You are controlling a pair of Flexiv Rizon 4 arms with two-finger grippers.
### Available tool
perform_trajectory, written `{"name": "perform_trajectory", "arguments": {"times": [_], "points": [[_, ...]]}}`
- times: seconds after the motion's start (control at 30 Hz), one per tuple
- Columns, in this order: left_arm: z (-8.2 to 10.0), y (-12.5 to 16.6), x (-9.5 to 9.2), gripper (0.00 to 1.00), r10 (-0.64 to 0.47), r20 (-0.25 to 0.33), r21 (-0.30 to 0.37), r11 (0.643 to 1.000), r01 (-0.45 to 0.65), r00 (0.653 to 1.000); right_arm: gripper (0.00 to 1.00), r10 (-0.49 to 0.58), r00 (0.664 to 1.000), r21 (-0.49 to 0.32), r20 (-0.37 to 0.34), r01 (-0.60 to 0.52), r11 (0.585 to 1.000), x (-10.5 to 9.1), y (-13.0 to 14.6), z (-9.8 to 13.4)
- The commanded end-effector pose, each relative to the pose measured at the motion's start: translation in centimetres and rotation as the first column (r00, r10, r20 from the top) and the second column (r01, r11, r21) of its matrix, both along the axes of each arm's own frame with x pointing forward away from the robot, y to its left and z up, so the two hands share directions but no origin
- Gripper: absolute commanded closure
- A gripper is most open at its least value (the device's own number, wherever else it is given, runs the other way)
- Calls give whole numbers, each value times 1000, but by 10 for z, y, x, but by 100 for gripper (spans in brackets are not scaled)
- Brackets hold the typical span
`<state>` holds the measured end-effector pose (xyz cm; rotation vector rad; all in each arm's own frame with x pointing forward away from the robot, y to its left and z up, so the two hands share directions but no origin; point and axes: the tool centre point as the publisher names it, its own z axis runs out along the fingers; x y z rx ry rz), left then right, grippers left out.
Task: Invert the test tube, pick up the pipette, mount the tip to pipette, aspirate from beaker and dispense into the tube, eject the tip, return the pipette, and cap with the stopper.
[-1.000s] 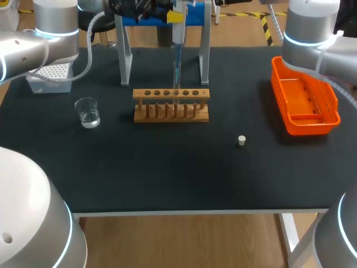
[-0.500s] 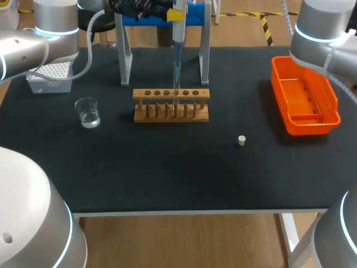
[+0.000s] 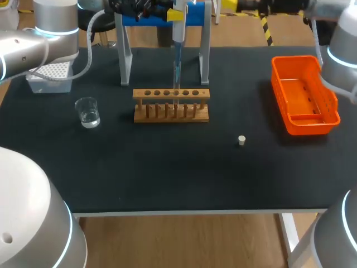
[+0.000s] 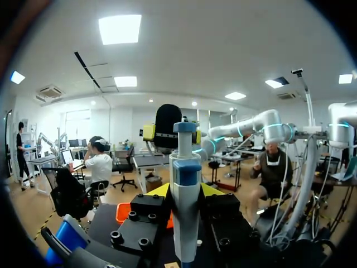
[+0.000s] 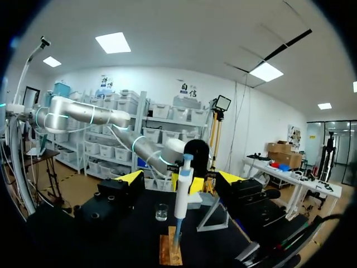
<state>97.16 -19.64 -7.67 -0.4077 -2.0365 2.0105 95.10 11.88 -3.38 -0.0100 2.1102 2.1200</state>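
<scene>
pipette (image 4: 185, 218) — white w/ blue band, upright

Head cam sits high behind the robot, looking down on the whole counter (image 3: 167, 167), with the pipette (image 3: 177, 33) at the far side. Left wrist cam is right up against the pipette (image 4: 184, 206), looking level past it. Right wrist cam faces it from farther back, roughly level, on the opposite side. All three share the pipette. Head and right wrist also share the wooden rack (image 3: 171, 104) under it.
</scene>
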Motion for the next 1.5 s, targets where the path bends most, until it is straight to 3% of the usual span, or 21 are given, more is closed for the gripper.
{"name": "perform_trajectory", "arguments": {"times": [0.03,0.33,0.7,1.5], "points": [[1,1,2,100,-7,0,2,1000,7,1000,0,-13,1000,13,-4,13,1000,-5,-14,-33],[1,1,2,100,-7,0,2,1000,7,1000,0,14,997,-16,-74,-16,1000,4,5,-108],[1,1,2,100,-7,0,2,1000,7,1000,0,70,996,-142,-56,-77,987,11,46,-174],[1,1,2,100,-7,0,2,1000,7,1000,0,86,989,-243,-118,-112,964,24,99,-223]]}}
